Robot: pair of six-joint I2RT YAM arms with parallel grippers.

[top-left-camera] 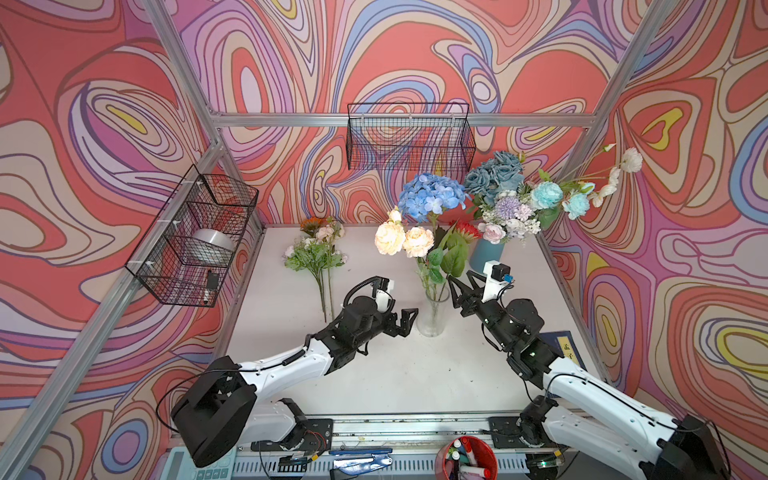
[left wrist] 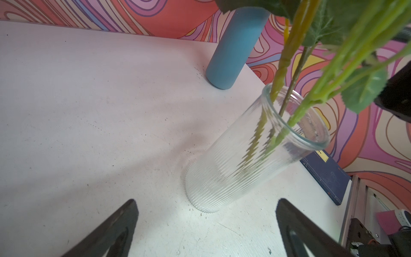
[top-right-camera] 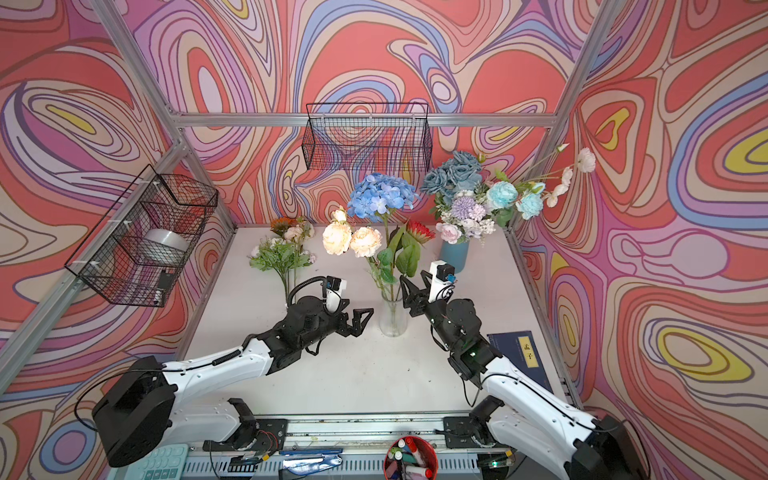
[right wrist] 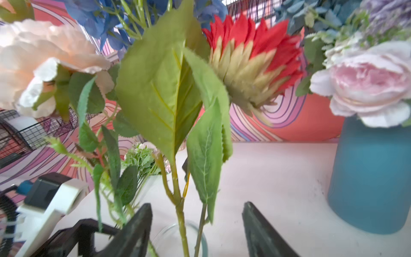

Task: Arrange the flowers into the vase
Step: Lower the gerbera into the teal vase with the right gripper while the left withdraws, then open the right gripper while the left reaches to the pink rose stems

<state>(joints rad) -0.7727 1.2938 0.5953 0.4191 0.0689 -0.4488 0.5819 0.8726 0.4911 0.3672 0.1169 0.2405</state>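
A clear ribbed glass vase (top-left-camera: 433, 316) (top-right-camera: 392, 320) (left wrist: 233, 169) stands mid-table and holds flowers: a blue hydrangea (top-left-camera: 430, 195), two peach roses (top-left-camera: 390, 239) and a red daisy (top-left-camera: 465, 230) (right wrist: 255, 51). More flowers (top-left-camera: 316, 251) (top-right-camera: 282, 249) lie in a loose bunch at the back left. My left gripper (top-left-camera: 411, 322) (top-right-camera: 365, 322) (left wrist: 206, 200) is open and empty, just left of the vase's base. My right gripper (top-left-camera: 459, 275) (top-right-camera: 412, 275) (right wrist: 197, 203) is open above the rim, with green stems (right wrist: 181, 218) standing between its jaws untouched.
A blue vase (top-left-camera: 486, 253) (right wrist: 373, 178) with a full bouquet stands at the back right. A dark blue book (top-left-camera: 567, 345) lies by the right edge. Wire baskets (top-left-camera: 195, 237) hang on the left and back walls. A red pen cup (top-left-camera: 467, 459) sits in front.
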